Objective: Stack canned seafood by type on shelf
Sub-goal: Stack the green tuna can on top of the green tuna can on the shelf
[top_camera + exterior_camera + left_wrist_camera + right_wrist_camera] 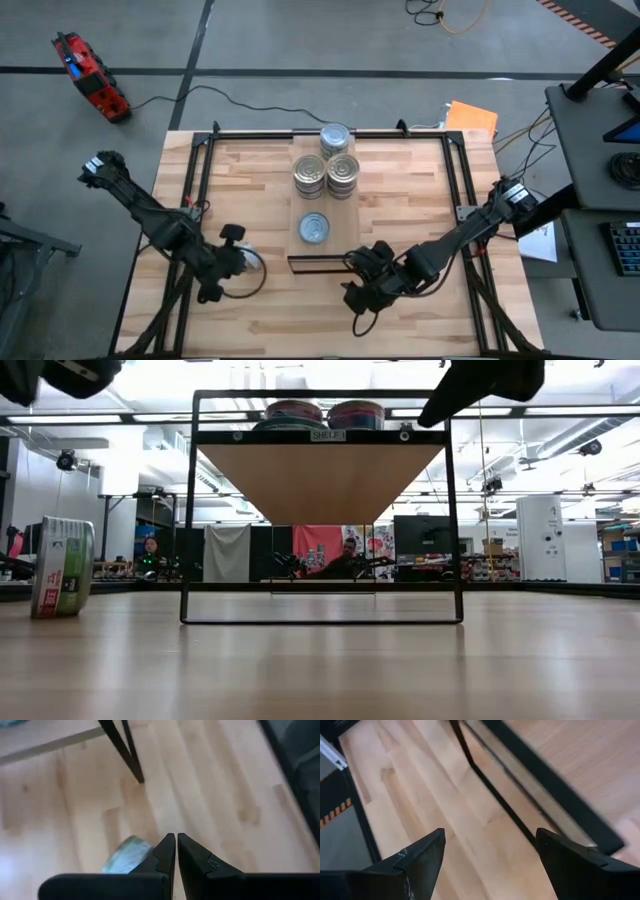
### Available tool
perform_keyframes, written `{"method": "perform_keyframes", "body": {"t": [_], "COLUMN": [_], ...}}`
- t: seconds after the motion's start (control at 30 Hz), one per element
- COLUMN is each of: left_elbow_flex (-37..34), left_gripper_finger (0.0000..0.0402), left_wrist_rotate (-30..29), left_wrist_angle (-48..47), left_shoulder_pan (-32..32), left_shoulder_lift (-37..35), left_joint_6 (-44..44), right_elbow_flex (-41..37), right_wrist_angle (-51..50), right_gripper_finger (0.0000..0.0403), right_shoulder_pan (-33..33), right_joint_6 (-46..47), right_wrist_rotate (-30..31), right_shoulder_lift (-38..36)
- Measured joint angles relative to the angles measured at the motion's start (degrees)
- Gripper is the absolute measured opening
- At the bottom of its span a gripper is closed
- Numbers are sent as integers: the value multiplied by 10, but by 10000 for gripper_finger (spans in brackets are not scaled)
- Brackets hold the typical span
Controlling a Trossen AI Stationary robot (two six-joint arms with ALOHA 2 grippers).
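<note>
The shelf (325,205) is a pale plank on a dark frame in the middle of the table. Three ring-topped tin stacks (310,178) (343,175) (335,138) stand at its far end, and a pale blue-topped tin (314,229) stands nearer. In the low view, tins (325,412) show on the shelf top. One tin (62,567) stands on its rim on the table, left of the shelf; it also shows in the left wrist view (126,857). My left gripper (176,840) is shut and empty above that tin (250,262). My right gripper (490,845) is open and empty by the shelf's near right corner (362,272).
The shelf's dark frame legs (186,510) (456,510) stand on the table (420,190). Black rails (200,170) (462,180) run along the table's left and right sides. The table in front of the shelf is bare wood (320,670).
</note>
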Motion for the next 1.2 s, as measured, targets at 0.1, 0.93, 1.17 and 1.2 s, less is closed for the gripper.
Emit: {"method": "perform_keyframes", "body": {"t": [0.1,0.93,1.17,1.2], "left_elbow_flex": [17,22,19,19], "left_gripper_finger": [4,205,197,193], "left_wrist_rotate": [-6,45,41,41], "left_wrist_angle": [-35,-89,-89,-89], "left_shoulder_pan": [14,103,123,127], "left_shoulder_lift": [17,75,122,123], "left_joint_6": [40,224,243,248], "right_elbow_flex": [0,0,0,0], "right_wrist_angle": [-18,-50,-61,-64], "right_gripper_finger": [299,302,318,320], "right_shoulder_pan": [-6,22,33,34], "right_joint_6": [-9,48,73,75], "right_wrist_rotate": [6,-25,-25,-26], "right_shoulder_lift": [-12,-47,-47,-47]}}
